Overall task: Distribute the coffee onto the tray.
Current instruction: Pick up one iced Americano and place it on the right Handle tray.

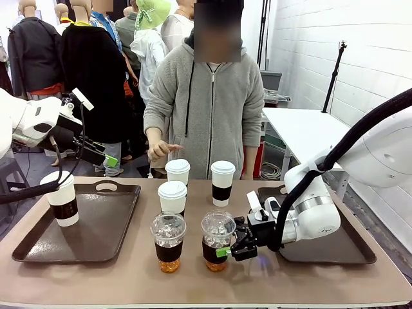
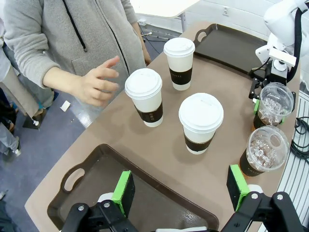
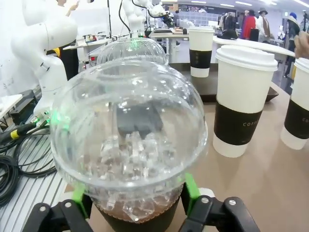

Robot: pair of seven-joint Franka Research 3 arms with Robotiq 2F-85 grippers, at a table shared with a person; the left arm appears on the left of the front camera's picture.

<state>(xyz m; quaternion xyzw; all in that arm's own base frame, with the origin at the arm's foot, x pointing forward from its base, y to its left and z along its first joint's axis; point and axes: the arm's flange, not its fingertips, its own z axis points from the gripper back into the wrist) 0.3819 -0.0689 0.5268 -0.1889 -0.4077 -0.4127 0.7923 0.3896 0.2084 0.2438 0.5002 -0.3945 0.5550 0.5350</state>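
- The right gripper point(image 1: 230, 249) reaches in from 3 o'clock. Its green pads point(image 3: 190, 186) sit against both sides of the nearer clear plastic dome-lidded cup of dark iced coffee point(image 1: 217, 230), at the dark sleeve. I cannot tell how firm the pinch is. Thin plastic squeezed too hard may buckle and pop the lid; too loose a pinch may let the cup slip.
- The second clear iced-coffee cup point(image 1: 168, 233) stands just beside it at 9 o'clock, and a white paper cup with a black sleeve point(image 1: 172, 196) stands at 11 o'clock. A tilted lift could knock either.
- The dark brown right tray point(image 1: 353, 246) lies at 3 o'clock. A low carry could catch its raised rim and slosh the ice and coffee.
- The left gripper point(image 2: 181, 191) hangs with its fingers spread and empty over the dark brown left tray point(image 1: 96, 225), which holds one white lidded cup point(image 1: 62, 196).
- The person's hand point(image 1: 161, 150) hovers near the far white cups at 12 o'clock, so an arm reaching there could meet it.
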